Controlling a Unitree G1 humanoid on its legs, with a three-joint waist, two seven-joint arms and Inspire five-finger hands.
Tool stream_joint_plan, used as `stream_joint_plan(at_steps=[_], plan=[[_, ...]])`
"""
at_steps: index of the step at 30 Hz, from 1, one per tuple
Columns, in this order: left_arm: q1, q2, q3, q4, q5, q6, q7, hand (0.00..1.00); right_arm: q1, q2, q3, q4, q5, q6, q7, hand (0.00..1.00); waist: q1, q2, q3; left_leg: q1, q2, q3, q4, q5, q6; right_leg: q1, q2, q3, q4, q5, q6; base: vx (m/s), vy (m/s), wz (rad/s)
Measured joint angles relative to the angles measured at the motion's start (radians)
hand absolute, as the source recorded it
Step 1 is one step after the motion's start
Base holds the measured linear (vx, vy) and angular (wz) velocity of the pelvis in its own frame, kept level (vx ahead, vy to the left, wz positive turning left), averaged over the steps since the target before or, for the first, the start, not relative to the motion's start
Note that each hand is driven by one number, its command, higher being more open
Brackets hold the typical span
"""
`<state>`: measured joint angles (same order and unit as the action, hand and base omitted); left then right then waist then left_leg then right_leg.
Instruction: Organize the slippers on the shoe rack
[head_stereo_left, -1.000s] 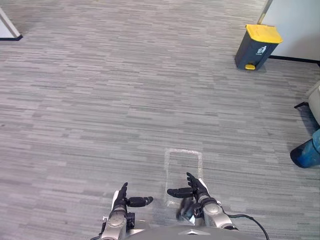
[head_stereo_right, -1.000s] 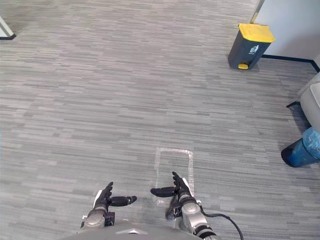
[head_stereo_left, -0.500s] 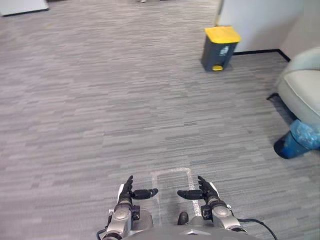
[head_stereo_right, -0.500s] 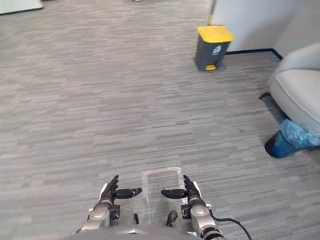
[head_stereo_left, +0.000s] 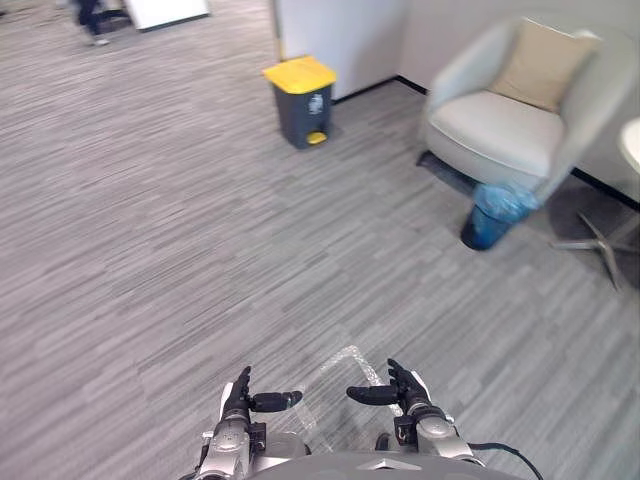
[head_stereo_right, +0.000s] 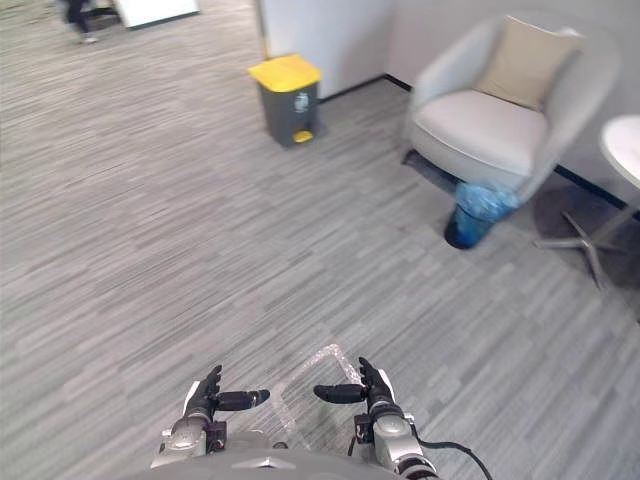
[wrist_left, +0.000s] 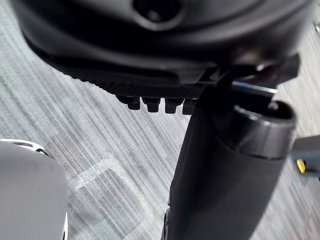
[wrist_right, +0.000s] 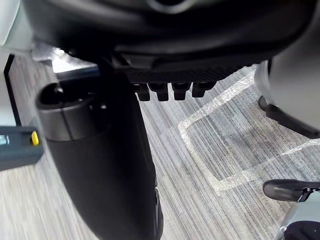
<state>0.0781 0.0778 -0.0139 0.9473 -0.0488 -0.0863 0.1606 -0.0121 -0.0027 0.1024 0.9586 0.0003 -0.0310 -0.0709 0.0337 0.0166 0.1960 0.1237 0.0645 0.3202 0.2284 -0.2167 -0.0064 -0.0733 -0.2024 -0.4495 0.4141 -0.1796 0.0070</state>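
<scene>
Down low, left hand (head_stereo_left: 238, 407) & right hand (head_stereo_left: 406, 393) splayed, empty; yellow-lid bin (head_stereo_left: 303, 105) closed, blue-lined bin (head_stereo_left: 492, 215) by armchair (head_stereo_left: 505, 115).

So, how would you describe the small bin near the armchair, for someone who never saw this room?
Find the pale armchair with a beige cushion, far right. At its front corner, on the grey carpet, stands a small round bin lined with a blue bag. The other bin, by the white wall, is dark, boxy and yellow-lidded.
</scene>
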Motion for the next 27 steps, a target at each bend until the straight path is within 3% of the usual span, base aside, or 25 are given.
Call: stream_joint_plan(at_steps=[2, 4, 7, 9, 10, 11, 13, 15, 16, 18, 19, 20, 22, 25, 27], plan=[[0.0, -0.006, 0.001, 0.008, -0.002, 0.001, -0.002, 1.0, -0.019, -0.005, -0.001, 0.011, 0.0, -0.001, -0.001, 1.0, -0.005, 0.006, -0.001, 0.034, 0.019, 0.065, -0.064, 0.013, -0.022, -0.035, 0.002, -0.126, 0.02, 0.018, -0.007, 0.18, -0.045, -0.94], [-0.011, -0.008, -0.008, 0.022, 0.001, 0.003, -0.02, 1.0, -0.021, -0.013, -0.005, 0.019, 0.0, 0.0, -0.007, 1.0, -0.014, 0.009, 0.0, 0.052, 0.029, 0.083, -0.096, 0.026, -0.044, -0.033, 0.047, -0.112, -0.021, 0.027, -0.029, 0.19, -0.074, -0.8], [-0.018, -0.013, -0.009, 0.022, 0.002, 0.003, -0.022, 1.0, -0.017, -0.03, -0.015, 0.019, 0.0, 0.0, -0.008, 1.0, -0.016, 0.01, 0.0, 0.054, 0.043, 0.082, -0.094, 0.029, -0.049, -0.019, 0.081, -0.099, -0.077, 0.035, -0.044, 0.08, -0.059, -0.32], [-0.023, -0.019, -0.009, 0.02, 0.003, 0.003, -0.026, 1.0, -0.003, -0.038, -0.046, 0.02, 0.001, 0.001, -0.021, 1.0, -0.018, 0.009, 0.001, 0.01, 0.081, 0.069, 0.045, 0.01, -0.077, 0.039, 0.12, -0.098, -0.186, 0.053, -0.051, 0.07, -0.104, -0.16], [-0.023, -0.016, -0.009, 0.018, 0.004, 0.003, -0.026, 1.0, 0.006, -0.044, -0.043, 0.018, 0.001, -0.001, -0.023, 1.0, -0.018, 0.012, 0.003, -0.055, 0.125, 0.044, 0.228, -0.009, -0.088, 0.083, 0.148, -0.094, -0.25, 0.071, -0.05, 0.06, -0.095, -0.26], [-0.023, -0.016, -0.008, 0.009, 0.002, 0.003, -0.026, 1.0, 0.006, -0.048, -0.042, 0.017, 0.001, -0.001, -0.024, 1.0, -0.01, 0.028, 0.008, -0.124, 0.179, 0.023, 0.429, -0.009, -0.086, 0.12, 0.18, -0.071, -0.288, 0.074, -0.05, 0.08, -0.078, -0.39], [-0.019, -0.022, -0.006, -0.009, 0.002, 0.004, -0.025, 1.0, 0.005, -0.061, -0.043, 0.018, 0.002, -0.001, -0.028, 1.0, 0.003, 0.055, 0.015, -0.206, 0.211, -0.04, 0.586, -0.047, -0.083, 0.137, 0.209, -0.036, -0.295, 0.07, -0.074, 0.14, 0.013, -0.66], [-0.021, -0.027, -0.01, -0.027, 0.003, 0.004, -0.029, 1.0, 0.005, -0.062, -0.045, 0.018, 0.003, 0.001, -0.032, 1.0, 0.015, 0.057, 0.027, -0.266, 0.156, -0.12, 0.557, -0.109, -0.069, 0.149, 0.198, 0.04, -0.291, 0.072, -0.074, 0.17, 0.094, -0.94], [-0.019, -0.026, -0.009, -0.029, 0.003, 0.004, -0.028, 1.0, 0.004, -0.062, -0.044, 0.018, 0.003, 0.0, -0.032, 1.0, 0.016, 0.053, 0.029, -0.272, 0.137, -0.143, 0.522, -0.111, -0.071, 0.15, 0.192, 0.056, -0.288, 0.074, -0.07, 0.14, 0.132, -0.91], [-0.021, -0.022, -0.01, -0.032, 0.004, 0.004, -0.025, 1.0, 0.002, -0.058, -0.046, 0.017, 0.003, -0.001, -0.041, 1.0, 0.016, 0.045, 0.035, -0.28, 0.047, -0.301, 0.289, -0.1, -0.072, 0.145, 0.172, 0.133, -0.268, 0.071, -0.045, 0.12, 0.181, -1.06], [-0.021, -0.023, -0.01, -0.032, 0.003, 0.004, -0.024, 1.0, 0.002, -0.059, -0.053, 0.017, 0.002, 0.0, -0.044, 1.0, 0.016, 0.049, 0.036, -0.275, 0.016, -0.41, 0.172, -0.053, -0.082, 0.144, 0.17, 0.172, -0.256, 0.063, -0.028, 0.12, 0.212, -1.14], [-0.017, -0.029, -0.009, -0.032, 0.002, 0.004, -0.022, 1.0, 0.004, -0.061, -0.062, 0.018, 0.002, 0.0, -0.045, 1.0, 0.021, 0.06, 0.033, -0.245, 0.0, -0.456, 0.137, 0.058, -0.083, 0.146, 0.176, 0.209, -0.25, 0.058, -0.007, 0.2, 0.309, -0.91], [-0.025, -0.014, -0.011, -0.032, 0.002, 0.001, -0.018, 1.0, 0.005, -0.048, -0.063, 0.018, 0.002, -0.002, -0.05, 1.0, 0.016, 0.024, 0.037, -0.232, -0.023, -0.425, 0.151, 0.044, -0.052, 0.154, 0.155, 0.245, -0.262, 0.057, 0.016, 0.18, 0.211, -0.5], [-0.022, -0.005, -0.01, -0.031, 0.001, 0.008, -0.017, 1.0, 0.013, -0.032, -0.067, 0.019, 0.002, 0.0, -0.048, 1.0, 0.021, 0.005, 0.032, -0.202, -0.044, -0.4, 0.147, 0.037, -0.043, 0.173, 0.131, 0.285, -0.287, 0.067, 0.034, 0.13, 0.143, -0.39], [-0.021, -0.005, -0.011, -0.027, 0.001, 0.009, -0.019, 1.0, 0.016, -0.029, -0.079, 0.018, 0.002, -0.002, -0.048, 1.0, 0.02, 0.006, 0.032, -0.175, -0.055, -0.395, 0.129, 0.037, -0.042, 0.193, 0.122, 0.295, -0.3, 0.069, 0.038, 0.1, 0.094, -0.22]])
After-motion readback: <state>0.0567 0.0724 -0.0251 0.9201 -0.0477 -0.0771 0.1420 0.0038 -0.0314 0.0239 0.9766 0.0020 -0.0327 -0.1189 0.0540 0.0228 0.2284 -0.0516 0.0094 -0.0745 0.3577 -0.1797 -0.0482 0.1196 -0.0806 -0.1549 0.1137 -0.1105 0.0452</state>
